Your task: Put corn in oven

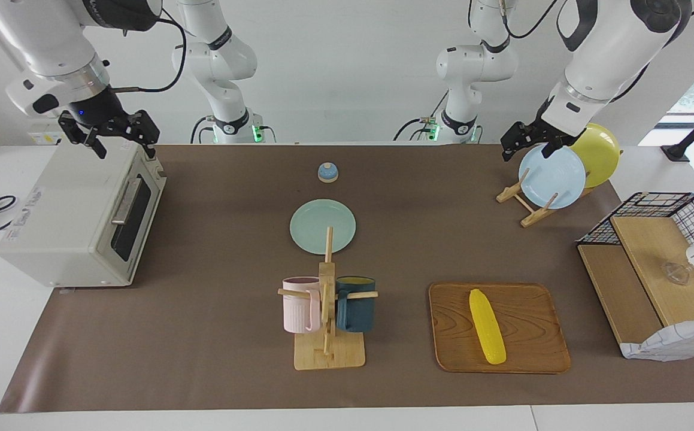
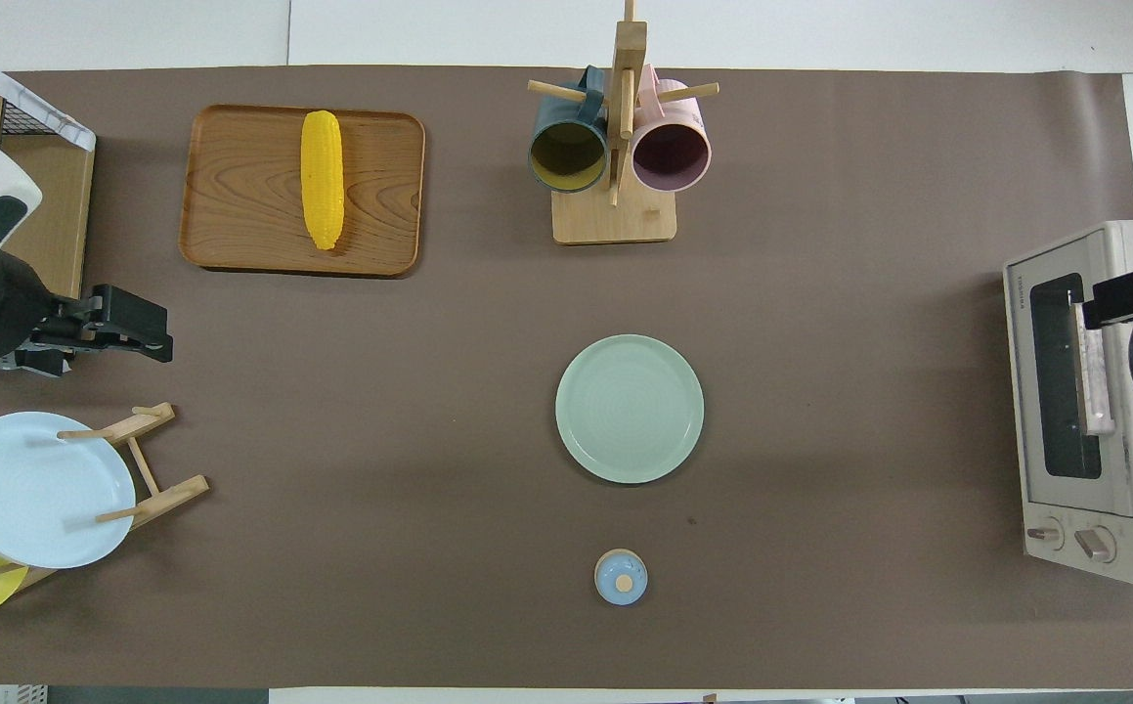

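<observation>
The yellow corn (image 1: 487, 326) lies on a wooden tray (image 1: 532, 335) toward the left arm's end of the table, farther from the robots than the plate rack; it also shows in the overhead view (image 2: 322, 191). The off-white oven (image 1: 77, 221) stands at the right arm's end with its dark glass door shut, and it shows in the overhead view (image 2: 1104, 411) too. My right gripper (image 1: 124, 149) hangs open and empty over the oven's top edge above the door. My left gripper (image 1: 526, 154) hangs open and empty beside the plate rack, well away from the corn.
A wooden mug rack (image 1: 326, 299) with a pink and a dark blue mug stands mid-table. A pale green plate (image 1: 323, 226) and a small blue bell (image 1: 327, 172) lie nearer the robots. A plate rack (image 1: 553, 176) and a wire-sided wooden shelf (image 1: 652, 269) stand at the left arm's end.
</observation>
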`<state>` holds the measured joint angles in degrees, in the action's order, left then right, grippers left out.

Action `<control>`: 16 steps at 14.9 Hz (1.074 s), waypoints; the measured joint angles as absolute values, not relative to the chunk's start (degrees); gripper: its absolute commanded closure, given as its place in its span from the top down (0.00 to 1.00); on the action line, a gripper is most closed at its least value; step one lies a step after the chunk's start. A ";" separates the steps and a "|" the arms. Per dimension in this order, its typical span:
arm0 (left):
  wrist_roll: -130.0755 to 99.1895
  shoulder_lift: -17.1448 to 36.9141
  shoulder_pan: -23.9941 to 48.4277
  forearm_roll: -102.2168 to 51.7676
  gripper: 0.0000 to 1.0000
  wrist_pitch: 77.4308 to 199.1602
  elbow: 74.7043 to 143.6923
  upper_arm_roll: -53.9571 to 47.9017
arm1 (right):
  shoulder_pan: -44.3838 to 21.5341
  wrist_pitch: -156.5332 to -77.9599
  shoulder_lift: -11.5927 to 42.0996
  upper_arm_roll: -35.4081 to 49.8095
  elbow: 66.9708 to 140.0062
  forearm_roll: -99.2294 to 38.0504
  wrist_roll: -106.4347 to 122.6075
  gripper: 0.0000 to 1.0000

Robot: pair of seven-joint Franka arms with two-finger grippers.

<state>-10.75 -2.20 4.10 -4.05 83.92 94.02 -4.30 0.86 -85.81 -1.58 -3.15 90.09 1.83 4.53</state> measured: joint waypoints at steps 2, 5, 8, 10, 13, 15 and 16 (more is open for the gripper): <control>-10.75 -2.20 4.10 -4.05 1.00 84.00 94.01 -4.30 | 0.86 -85.81 -1.58 -3.15 90.09 1.83 4.53 1.00; -10.76 -2.20 4.09 -4.05 1.00 84.49 93.99 -4.30 | 0.86 -85.81 -1.58 -3.15 90.09 1.83 4.53 1.00; -11.05 -2.22 4.06 -4.06 1.00 84.71 93.93 -4.28 | 0.86 -85.81 -1.58 -3.15 90.09 1.83 4.53 1.00; -11.31 -2.22 4.03 -4.06 1.00 85.81 93.92 -4.27 | 0.86 -85.81 -1.58 -3.15 90.09 1.83 4.53 1.00; -11.31 -2.08 4.03 -4.11 1.00 89.61 93.90 -4.27 | 0.85 -85.36 -1.59 -3.15 90.13 1.83 4.53 1.00; -11.30 -0.44 4.03 -4.12 1.00 90.51 93.20 -4.27 | 0.48 -84.07 -1.69 -3.12 90.42 1.81 4.53 0.24; -11.29 1.51 4.03 -4.12 1.00 90.64 91.82 -4.28 | 0.32 -83.86 -1.91 -3.11 91.07 1.81 4.53 0.00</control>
<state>-11.29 1.51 4.03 -4.12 90.64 91.82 -4.28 0.32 -83.86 -1.91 -3.11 91.07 1.81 4.53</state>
